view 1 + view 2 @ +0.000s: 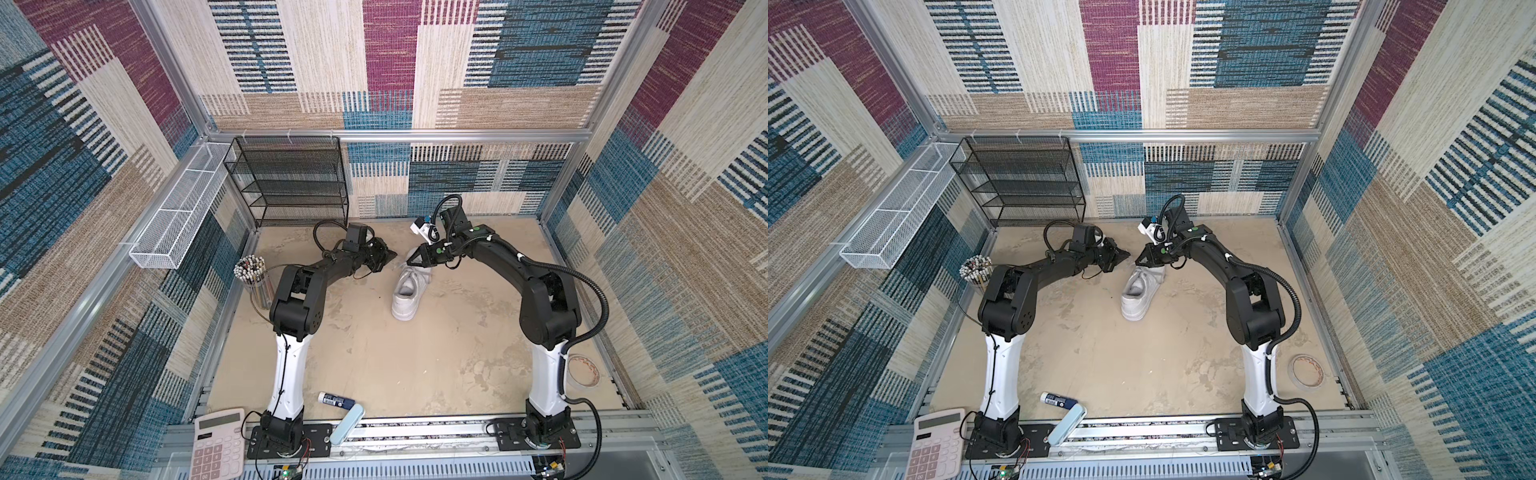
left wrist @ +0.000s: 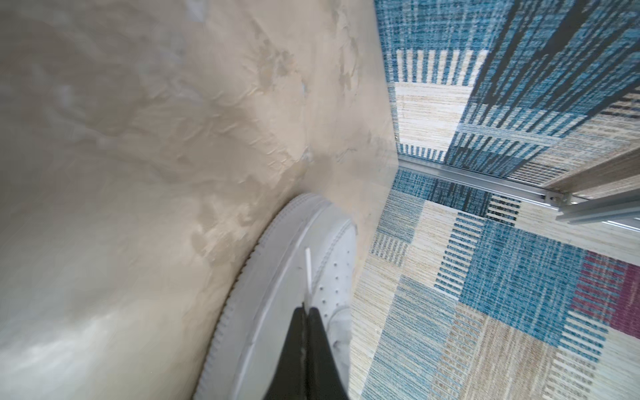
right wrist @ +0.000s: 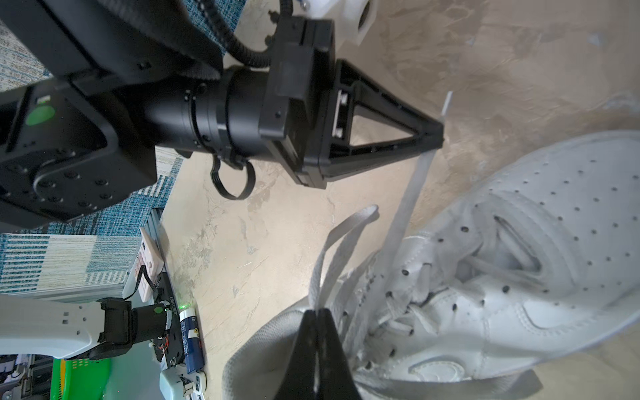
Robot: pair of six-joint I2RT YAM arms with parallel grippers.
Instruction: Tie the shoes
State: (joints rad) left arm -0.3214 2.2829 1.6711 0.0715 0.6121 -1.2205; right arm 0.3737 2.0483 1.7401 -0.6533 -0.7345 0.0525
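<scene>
Plainly, the white perforated sneaker (image 1: 409, 291) sits loose-laced; left tool (image 3: 440, 133) and right tool (image 3: 316, 311) each clamp a lace (image 3: 412, 187).

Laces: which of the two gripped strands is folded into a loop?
The one in the right gripper: it doubles over into a loop. The left gripper's strand runs straight from the sneaker.

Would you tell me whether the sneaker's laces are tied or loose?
Loose: no bow on the sneaker; the left gripper pinches one lace end, the right gripper another.
</scene>
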